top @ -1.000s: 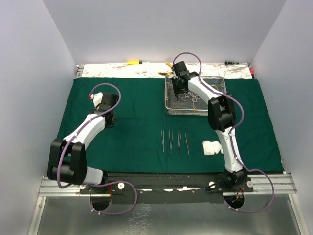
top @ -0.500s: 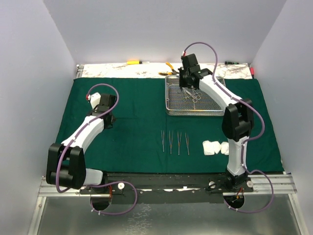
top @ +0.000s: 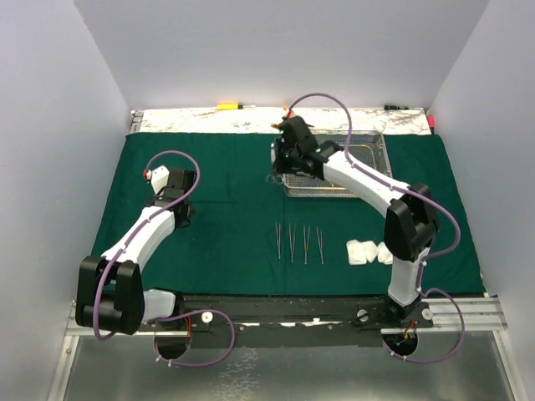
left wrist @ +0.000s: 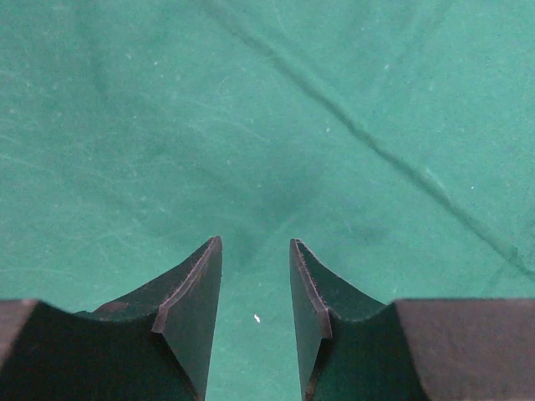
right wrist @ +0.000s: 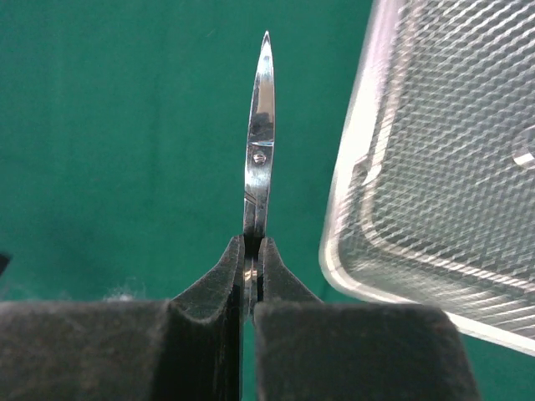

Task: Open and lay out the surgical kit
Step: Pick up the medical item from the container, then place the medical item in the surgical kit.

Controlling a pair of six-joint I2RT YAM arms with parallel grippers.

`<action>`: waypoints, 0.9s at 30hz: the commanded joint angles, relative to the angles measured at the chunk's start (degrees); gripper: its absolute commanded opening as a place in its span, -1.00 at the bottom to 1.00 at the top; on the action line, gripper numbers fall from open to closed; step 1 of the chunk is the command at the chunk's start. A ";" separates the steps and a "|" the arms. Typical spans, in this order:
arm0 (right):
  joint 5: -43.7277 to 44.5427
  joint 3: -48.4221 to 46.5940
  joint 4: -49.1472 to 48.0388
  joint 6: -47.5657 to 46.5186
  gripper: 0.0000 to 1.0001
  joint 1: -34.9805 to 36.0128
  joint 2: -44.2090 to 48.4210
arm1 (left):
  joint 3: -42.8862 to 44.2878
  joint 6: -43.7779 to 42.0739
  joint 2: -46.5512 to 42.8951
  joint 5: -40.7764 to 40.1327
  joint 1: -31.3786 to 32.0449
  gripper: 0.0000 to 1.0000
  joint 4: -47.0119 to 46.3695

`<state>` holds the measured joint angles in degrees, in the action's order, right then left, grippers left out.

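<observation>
From above, the right tool hangs over the large dark green cloth wrap, just outside the left wall of the rectangular wire-mesh steel tray. What it carries is too small to make out here. Nearer the arm bases than this tool lie four thin silver tweezers in a row, with the white gauze rolls beside them. The left tool sits well apart from all of these, low over bare cloth.

The left wrist view shows the left tool with its fingers apart and nothing between them. Only creased green cloth lies ahead of the tips.

In the right wrist view, the right tool is clamped on a slim scissor-like steel instrument. Its pointed blades stick straight out beyond the fingertips, with the tray rim just to one side.

The instrument looks light, rigid and smooth, so it would likely pivot or slip in a loose pinch. A hold across the flat shank near the pivot screw seems soundest, and its sharp tip could snag the soft cloth.
</observation>
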<state>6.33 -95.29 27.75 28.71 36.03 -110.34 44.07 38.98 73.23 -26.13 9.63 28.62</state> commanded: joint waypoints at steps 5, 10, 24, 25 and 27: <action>1.74 12.53 -3.50 19.06 -0.99 11.95 7.28 | -3.45 3.20 -5.24 3.82 -0.92 -0.20 4.31; 5.35 18.37 -1.94 26.09 -0.99 17.44 7.04 | -3.88 2.78 -8.10 7.03 -1.05 -0.19 6.55; 4.48 17.55 1.93 31.05 -0.99 23.01 1.63 | -3.58 2.12 -9.09 8.47 -1.08 -0.17 6.89; 4.59 18.25 1.54 31.33 -0.99 23.29 1.69 | -3.65 2.19 -9.12 8.54 -1.08 -0.17 6.89; 4.04 19.96 0.03 31.89 -0.99 23.59 1.90 | -3.91 2.59 -9.16 8.36 -1.10 -0.17 6.89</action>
<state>9.61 -77.14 28.08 57.87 58.26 -107.87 40.77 41.15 64.45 -19.05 8.95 34.63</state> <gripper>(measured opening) 0.043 0.412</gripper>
